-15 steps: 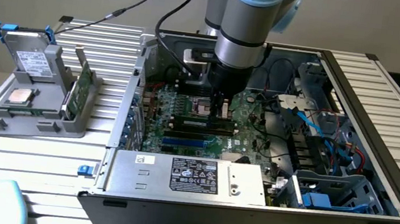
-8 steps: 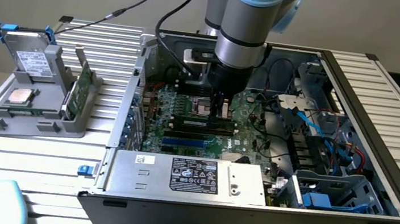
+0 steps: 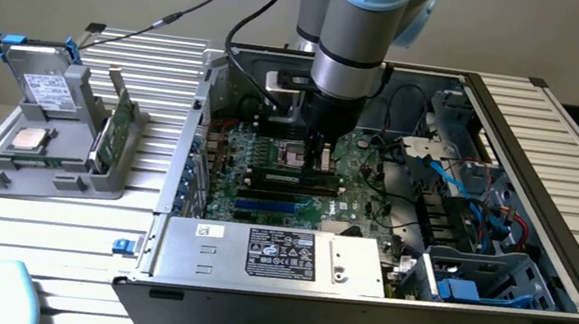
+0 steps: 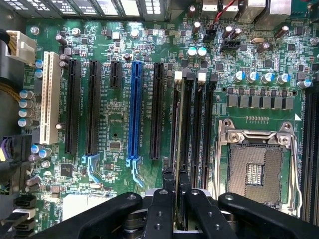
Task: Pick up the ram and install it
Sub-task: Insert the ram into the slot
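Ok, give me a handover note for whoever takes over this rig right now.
Tool: shut on the ram, which it holds edge-on.
Where: inside the open case, above the black memory slots beside the CPU socket.
Done: the ram is picked up and is at the slots.
Left: the install; I cannot tell whether it is in a slot yet.

The pincer [image 3: 319,164] stands low inside the open-topped case [image 3: 198,118], nipping the ram [image 4: 175,149], with black slots [image 4: 188,129] close on both sides. In the exterior view the power supply [image 3: 278,256] bars the lower centre and cables [image 3: 461,187] crowd the right; room above the socket [image 4: 255,167] seems freer.
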